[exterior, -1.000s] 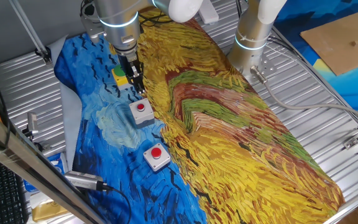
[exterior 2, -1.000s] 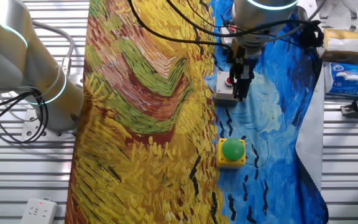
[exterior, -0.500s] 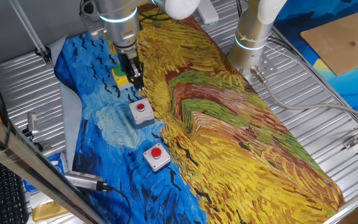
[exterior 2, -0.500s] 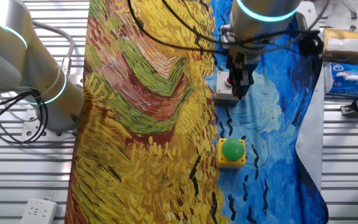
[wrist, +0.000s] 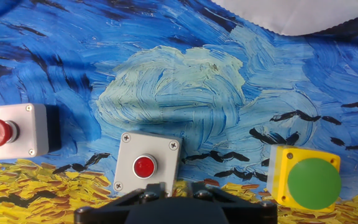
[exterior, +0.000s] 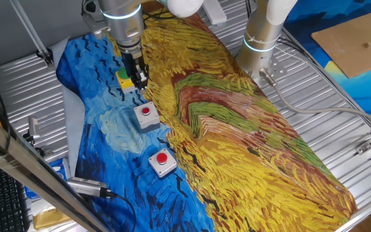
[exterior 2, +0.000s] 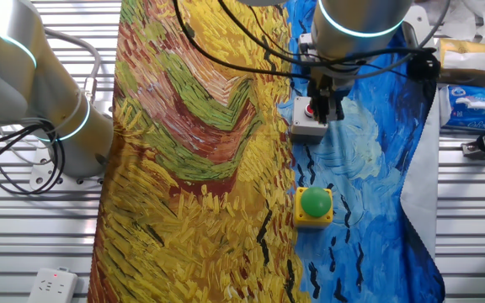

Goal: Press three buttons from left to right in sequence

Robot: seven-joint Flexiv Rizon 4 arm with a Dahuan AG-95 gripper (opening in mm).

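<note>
Three small square push-button boxes sit on the painted cloth (exterior: 237,129), a swirling blue-and-yellow print spread over the ribbed metal table (exterior: 340,122). The green round cap on its yellow base (wrist: 306,178) lies at the right in my hand view, the middle red cap on a light grey base (wrist: 146,163) is just ahead of my fingers, and the other red cap on grey (wrist: 12,130) is at the left, its cap standing taller. They form a row on the blue part, near the yellow edge. My gripper (exterior: 138,78) hangs roughly above the middle box (whether my jaws are parted or together I cannot tell). A white second arm (exterior: 263,32) stands well apart, and a tissue pack (exterior 2: 470,105) lies off the cloth.
</note>
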